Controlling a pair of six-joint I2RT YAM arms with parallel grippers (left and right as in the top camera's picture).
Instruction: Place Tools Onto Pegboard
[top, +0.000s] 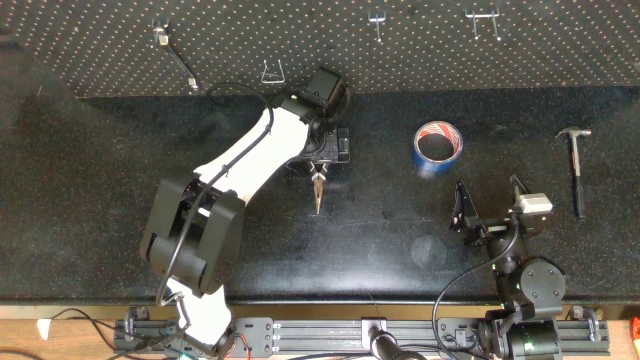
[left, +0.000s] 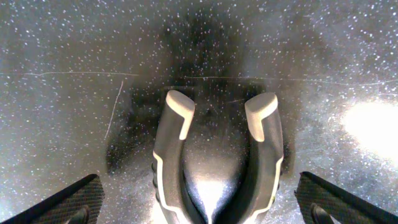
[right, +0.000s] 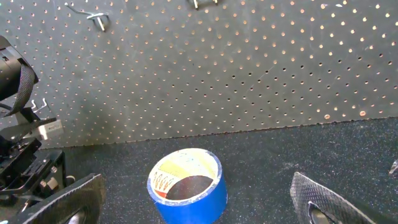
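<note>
Nearest us, our right gripper (top: 488, 202) rests with its fingers spread, holding nothing. Farther out, the left gripper (left: 198, 190) hangs over the pliers (left: 180, 155) lying on the table (left: 62, 93), fingers apart (straddling both handles). We'd lower squarely, pinch both handles together, then carry them to the pegboard (top: 400, 50) beyond.

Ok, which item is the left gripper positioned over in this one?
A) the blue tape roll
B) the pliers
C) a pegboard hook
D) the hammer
B: in the left wrist view the two handles of the pliers lie on the table between the open fingers of the left gripper. In the top view, the blue tape roll and the hammer lie well off to its right.
</note>
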